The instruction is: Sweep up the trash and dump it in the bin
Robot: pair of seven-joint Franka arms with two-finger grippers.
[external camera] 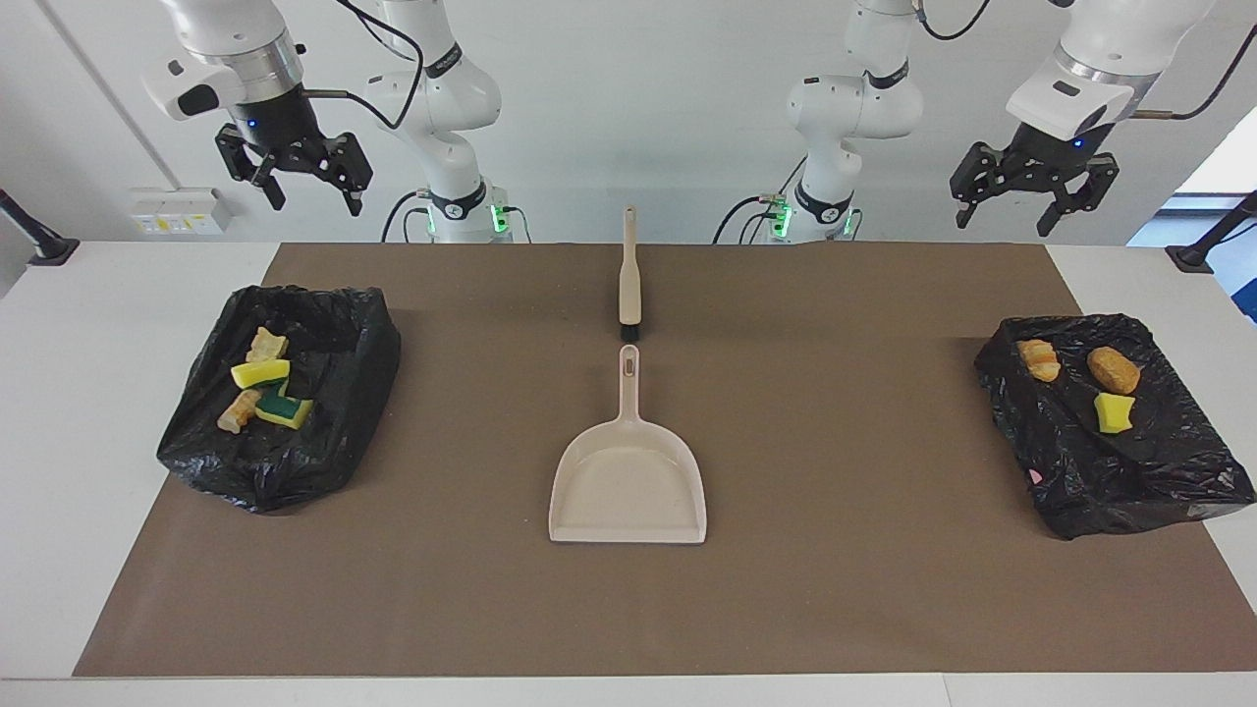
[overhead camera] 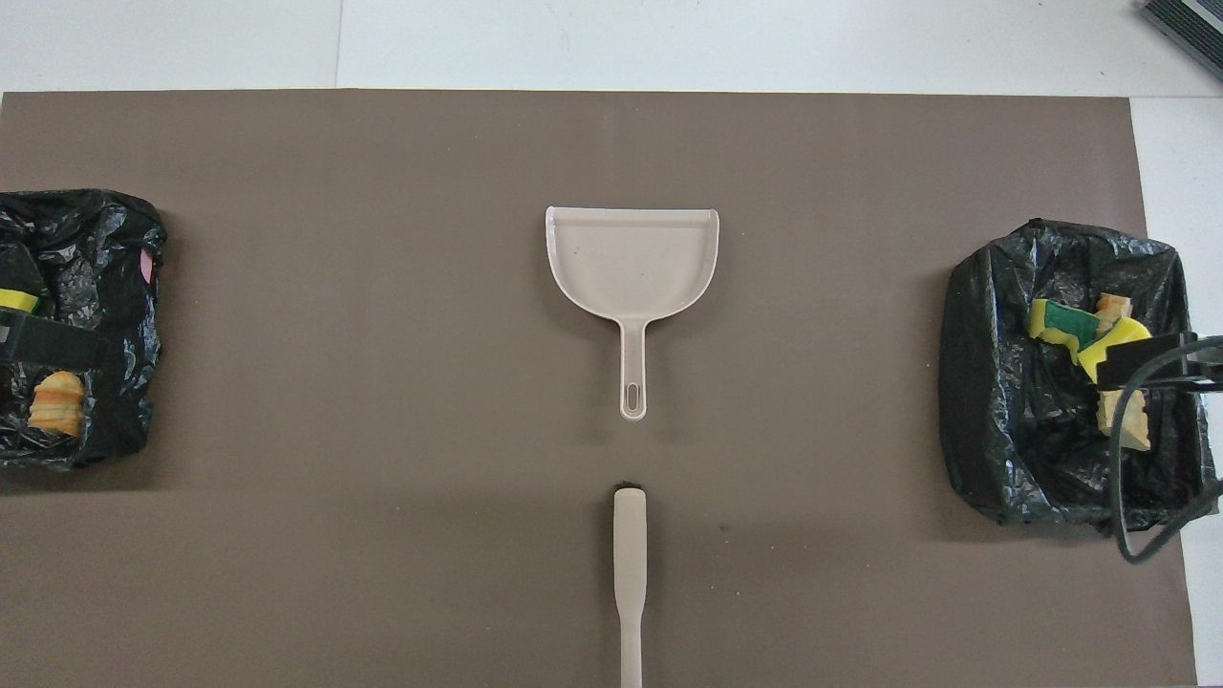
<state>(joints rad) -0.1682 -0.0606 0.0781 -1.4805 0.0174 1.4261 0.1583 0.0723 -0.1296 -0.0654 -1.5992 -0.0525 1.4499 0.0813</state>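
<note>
Four small trash scraps [external camera: 260, 381], yellow-green sponge pieces and tan bread-like lumps, lying clustered in crumpled black bag-lined bin [external camera: 324, 393] at right arm's end. Three more scraps [external camera: 1085, 378], two tan-orange lumps and yellow sponge piece, resting spread apart in second black bag-lined bin [external camera: 1149, 471] at left arm's end.
</note>
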